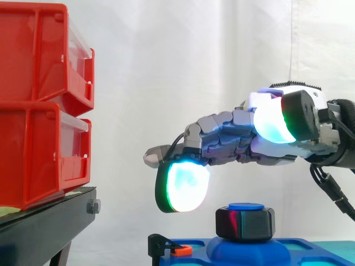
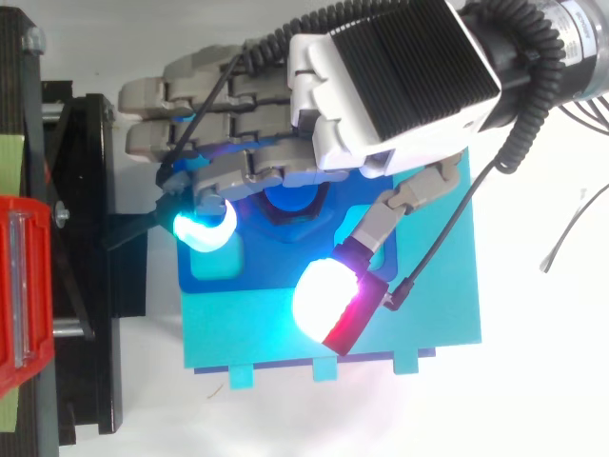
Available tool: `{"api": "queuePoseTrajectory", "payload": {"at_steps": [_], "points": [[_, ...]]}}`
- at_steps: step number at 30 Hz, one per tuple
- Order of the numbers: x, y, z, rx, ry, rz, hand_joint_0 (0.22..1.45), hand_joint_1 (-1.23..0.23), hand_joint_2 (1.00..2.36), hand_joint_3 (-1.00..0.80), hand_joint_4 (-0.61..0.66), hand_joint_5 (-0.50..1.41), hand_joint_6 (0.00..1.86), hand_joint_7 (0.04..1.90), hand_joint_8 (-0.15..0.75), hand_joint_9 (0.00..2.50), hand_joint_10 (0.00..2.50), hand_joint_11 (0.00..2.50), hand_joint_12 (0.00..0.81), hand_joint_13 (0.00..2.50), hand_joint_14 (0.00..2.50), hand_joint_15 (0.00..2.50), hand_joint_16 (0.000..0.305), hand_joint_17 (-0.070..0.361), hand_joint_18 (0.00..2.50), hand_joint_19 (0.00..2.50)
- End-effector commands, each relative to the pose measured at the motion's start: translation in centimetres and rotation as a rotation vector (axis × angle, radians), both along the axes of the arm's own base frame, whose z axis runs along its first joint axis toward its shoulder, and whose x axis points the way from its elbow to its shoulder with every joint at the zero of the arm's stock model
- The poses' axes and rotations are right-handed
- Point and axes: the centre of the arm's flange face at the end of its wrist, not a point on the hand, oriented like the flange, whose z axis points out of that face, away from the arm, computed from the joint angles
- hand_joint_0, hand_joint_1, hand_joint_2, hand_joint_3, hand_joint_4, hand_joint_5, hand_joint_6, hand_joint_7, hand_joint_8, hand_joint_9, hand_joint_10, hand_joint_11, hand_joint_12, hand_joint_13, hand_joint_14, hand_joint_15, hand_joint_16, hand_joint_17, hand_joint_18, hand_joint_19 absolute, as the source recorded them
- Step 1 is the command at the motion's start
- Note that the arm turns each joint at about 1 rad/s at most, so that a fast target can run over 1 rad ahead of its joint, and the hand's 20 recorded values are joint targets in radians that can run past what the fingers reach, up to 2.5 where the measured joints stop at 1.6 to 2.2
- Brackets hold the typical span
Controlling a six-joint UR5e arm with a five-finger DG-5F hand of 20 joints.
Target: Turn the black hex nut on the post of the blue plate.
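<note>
The black hex nut (image 1: 246,223) sits on the blue post (image 1: 246,206) of the blue plate (image 2: 428,314), low in the side view. From above, the post top (image 2: 290,198) peeks out under the fingers. My hand (image 1: 260,138) hovers above the nut without touching it, coming in from the right. Its fingers (image 2: 190,95) reach out nearly straight to the left, one glowing cyan pad (image 1: 183,185) hanging down left of the nut. The thumb (image 2: 333,295) points toward the plate's near edge. Nothing is held.
Two stacked red bins (image 1: 44,105) stand on a black stand (image 1: 50,221) at the left. A small black bracket with an orange piece (image 1: 180,250) sits on the plate's left edge. The white curtain lies behind.
</note>
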Motion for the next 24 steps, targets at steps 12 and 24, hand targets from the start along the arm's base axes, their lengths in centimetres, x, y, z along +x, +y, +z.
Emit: {"api": "queuePoseTrajectory", "payload": {"at_steps": [12,24], "points": [[-0.11,-0.08,-0.25,0.007,0.005,-0.005,0.47,-0.16,1.0,-0.5,0.34,-0.19,0.5,0.99,0.29,0.26,0.0,0.0,0.376,0.2,0.0,0.08,0.053,0.12,0.18,0.28],[-0.54,-0.86,-0.56,0.006,0.034,-0.016,0.47,-0.15,1.0,-0.5,0.33,-0.19,0.5,0.99,0.289,0.26,0.0,0.0,0.376,0.2,0.0,0.08,0.053,0.12,0.18,0.28]]}}
